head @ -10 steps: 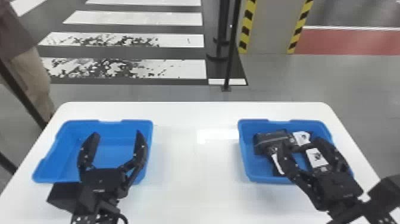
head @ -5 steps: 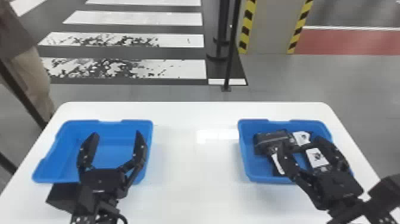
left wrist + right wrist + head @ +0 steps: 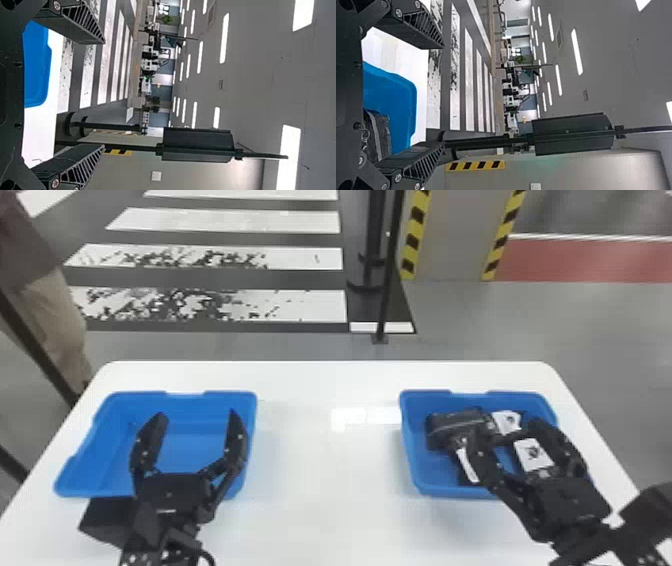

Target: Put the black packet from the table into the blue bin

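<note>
Black packet [image 3: 452,425] lies inside the right-hand blue bin [image 3: 425,485]. Right gripper [image 3: 506,431] over that bin, jaws spread, empty; left gripper [image 3: 197,416], well left of it, likewise. Risk: a low sideways retreat might snag packet or rim.

Left gripper [image 3: 197,414] open over the left bin [image 3: 102,440], right gripper [image 3: 505,429] open over the right bin [image 3: 414,457], packets [image 3: 452,424] inside!

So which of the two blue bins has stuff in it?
The blue bin on the robot's right: a black packet and white-labelled items lie in it, whereas the left bin shows its bare blue floor.
</note>
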